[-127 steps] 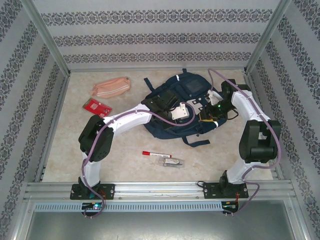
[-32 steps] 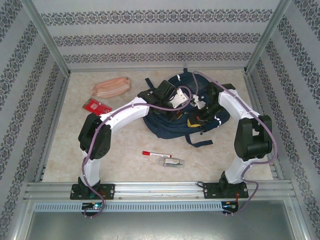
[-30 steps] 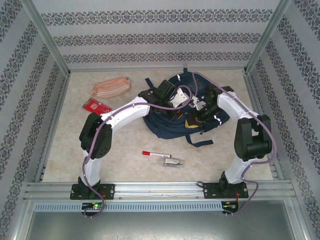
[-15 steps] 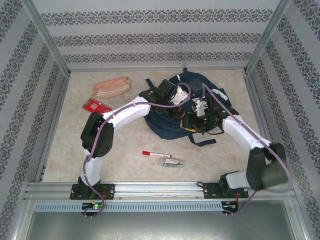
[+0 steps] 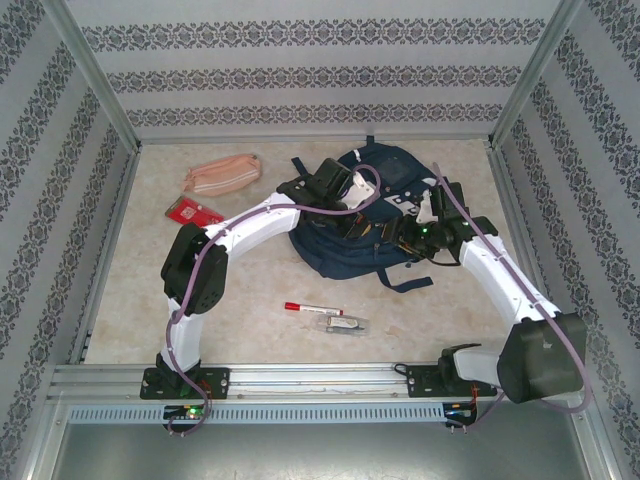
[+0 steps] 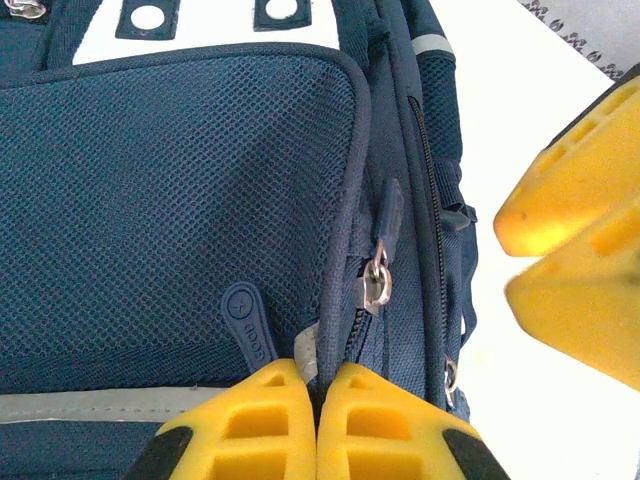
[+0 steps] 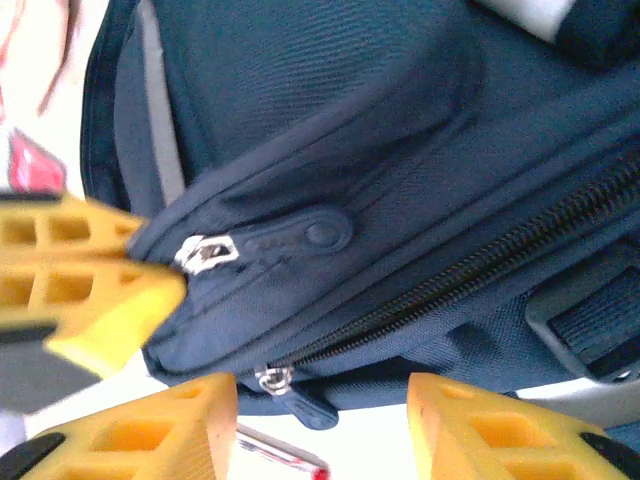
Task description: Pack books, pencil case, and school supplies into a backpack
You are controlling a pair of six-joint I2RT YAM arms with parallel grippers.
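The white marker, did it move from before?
No. The white marker lies in the same spot, the same gap from the front metal rail, beside the clear-wrapped item.

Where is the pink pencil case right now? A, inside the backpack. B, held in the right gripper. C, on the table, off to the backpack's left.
C: the pencil case lies on the table near the far-left corner, apart from the backpack.

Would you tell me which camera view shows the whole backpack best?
The top external view: the backpack shows nearly whole, straps included, though both arms cross it. The left wrist view gives a close-up of its mesh pocket and zip; the right wrist view, zips and a seam.
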